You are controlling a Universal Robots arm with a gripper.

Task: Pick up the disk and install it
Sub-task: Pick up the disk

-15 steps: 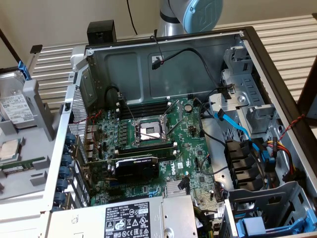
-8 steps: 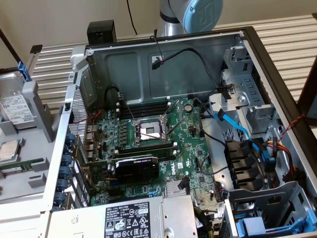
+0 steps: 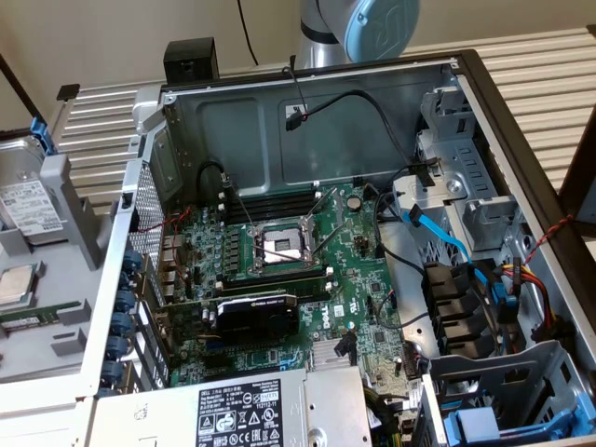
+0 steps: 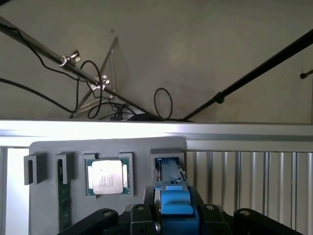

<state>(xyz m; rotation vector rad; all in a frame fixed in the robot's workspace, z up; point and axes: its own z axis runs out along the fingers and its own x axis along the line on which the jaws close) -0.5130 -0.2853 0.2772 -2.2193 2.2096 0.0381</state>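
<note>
The jaws are clamped, half closed, on the blue rail of the disk [image 4: 174,203], which stands upright in a grey holder [image 4: 49,149] beside the processor chip [image 4: 107,177]. The print on its white label [image 3: 26,207] is too small to read.

A plain beige wall [image 3: 112,37] stands behind the work area, and a black cable [image 3: 244,28] hangs down it. The surface [image 3: 102,140] is pale ribbed metal, seen on both sides of the exterior view. A dark post [image 3: 582,177] rises at that view's right edge. The wrist view shows thin black stand poles [image 4: 254,72] and looped wires [image 4: 164,89] against a dull beige backdrop [image 4: 195,39]. The light is soft and even.
</note>
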